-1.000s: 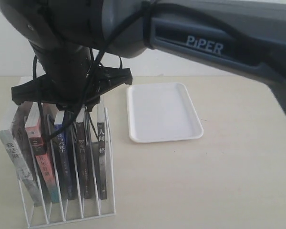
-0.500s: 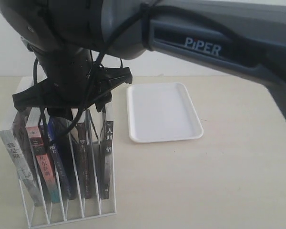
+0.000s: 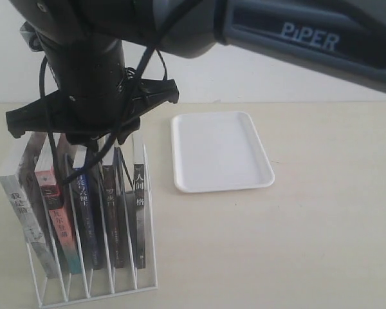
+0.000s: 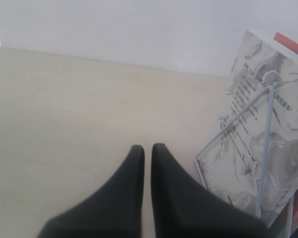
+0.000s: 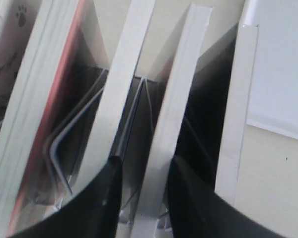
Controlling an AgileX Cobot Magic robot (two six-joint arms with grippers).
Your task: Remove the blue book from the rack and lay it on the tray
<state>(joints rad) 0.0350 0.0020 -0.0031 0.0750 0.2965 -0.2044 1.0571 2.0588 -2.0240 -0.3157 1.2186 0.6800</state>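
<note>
The blue book (image 3: pixel 83 206) stands in the rack (image 3: pixel 149 257), third slot counted from the left of the exterior view. Its spine faces the camera, white characters showing, and it leans slightly. To its left are a red-spined book (image 3: pixel 55 219) and, outermost, a grey marbled book (image 3: pixel 26 219). To its right are two black-spined books (image 3: pixel 110 212), each in its own slot. The rack sits at the near left corner of a pale table (image 3: pixel 296 244).

The right arm (image 3: pixel 90 77) hangs directly over the rack and hides the tops of the books from the exterior view. The right wrist view looks down on the page edges. The right gripper (image 5: pixel 144 163) has its jaws parted, with one book's white page edge running down between them. A gap shows on one side of that edge, and no clamping is evident. From this view it cannot be told which book lies between the jaws. The neighbouring page edge passes behind one finger.

The tray (image 3: pixel 222 151) lies flat on the table to the right of the rack and farther back, apart from it.

The left gripper (image 4: pixel 143 148) has its jaws drawn almost together, only a thin slit between them and nothing held. It is some way above the table, well away from the marbled book and the rack's outer wire.
</note>
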